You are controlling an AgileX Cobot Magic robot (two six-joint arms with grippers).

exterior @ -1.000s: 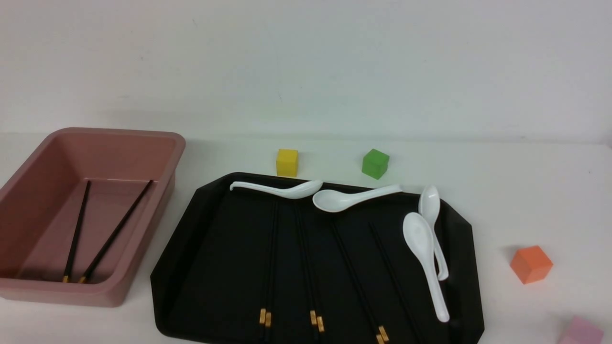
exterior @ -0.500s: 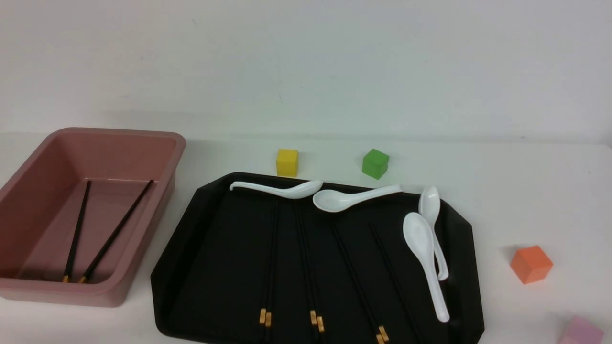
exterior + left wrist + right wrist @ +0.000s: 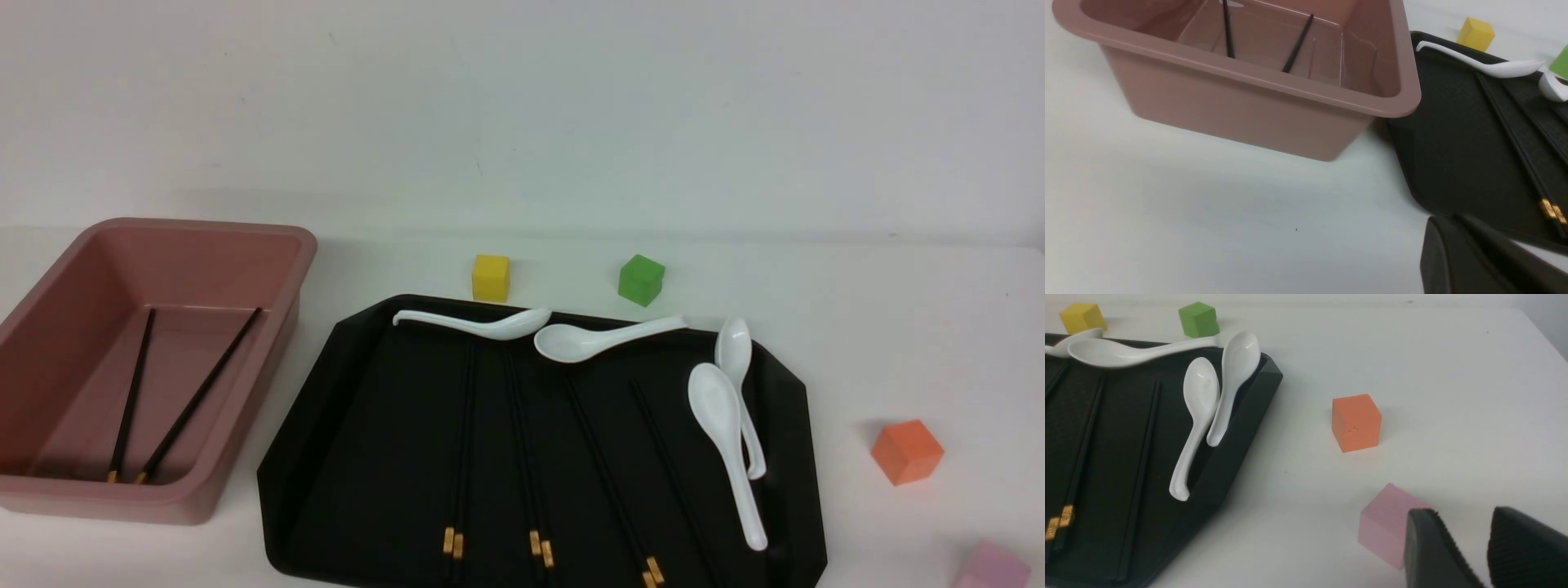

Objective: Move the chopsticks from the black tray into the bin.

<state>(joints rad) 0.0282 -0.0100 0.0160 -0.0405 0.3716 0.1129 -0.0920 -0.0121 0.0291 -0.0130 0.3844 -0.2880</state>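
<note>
The black tray (image 3: 384, 441) lies in the middle of the front view. Several black chopsticks with gold bands rest on it in lines running front to back, such as one pair (image 3: 461, 441) and another pair (image 3: 521, 441). Two more chopsticks (image 3: 200, 394) lie on the floor of the pink bin (image 3: 269, 359) at the left. My left gripper (image 3: 1445, 218) is shut and empty, low over the table by the tray's near left corner. My right gripper (image 3: 1461, 514) is open and empty, right of the tray (image 3: 1118, 457). Neither gripper shows in the front view.
Several white spoons (image 3: 571, 340) lie along the tray's far and right sides. A yellow cube (image 3: 491, 278) and a green cube (image 3: 641, 279) stand behind the tray. An orange cube (image 3: 906, 452) sits to its right. A pink cube (image 3: 1384, 526) is just beside my right gripper's fingers.
</note>
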